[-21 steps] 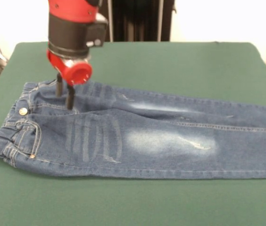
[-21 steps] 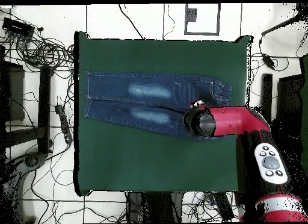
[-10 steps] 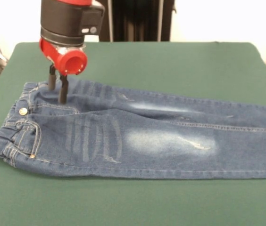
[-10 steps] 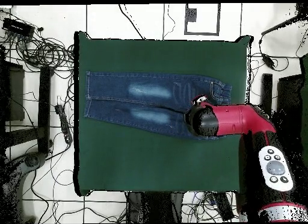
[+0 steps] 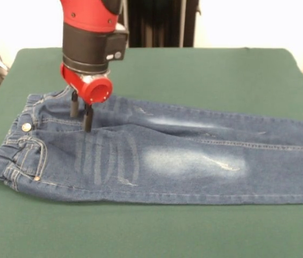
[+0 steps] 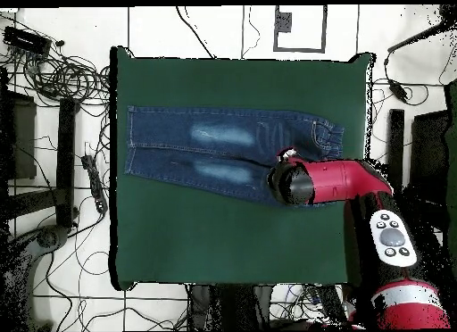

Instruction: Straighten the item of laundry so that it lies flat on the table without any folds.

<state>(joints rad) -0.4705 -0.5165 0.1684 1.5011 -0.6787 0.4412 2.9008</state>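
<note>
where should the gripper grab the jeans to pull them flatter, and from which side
Probably the elastic waistband end of the jeans, coming straight down from above. The waistband bunches up thicker than the flat legs, so it offers a ridge to pinch, whereas the legs lie smooth on the table. The gripper, fingers apart, already hangs over that end.

No text, label or number can be read (on anything shown).

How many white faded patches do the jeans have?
2 on the jeans: one big patch on the nearer leg's thigh, one thinner patch on the farther leg. The underside is hidden.
</note>
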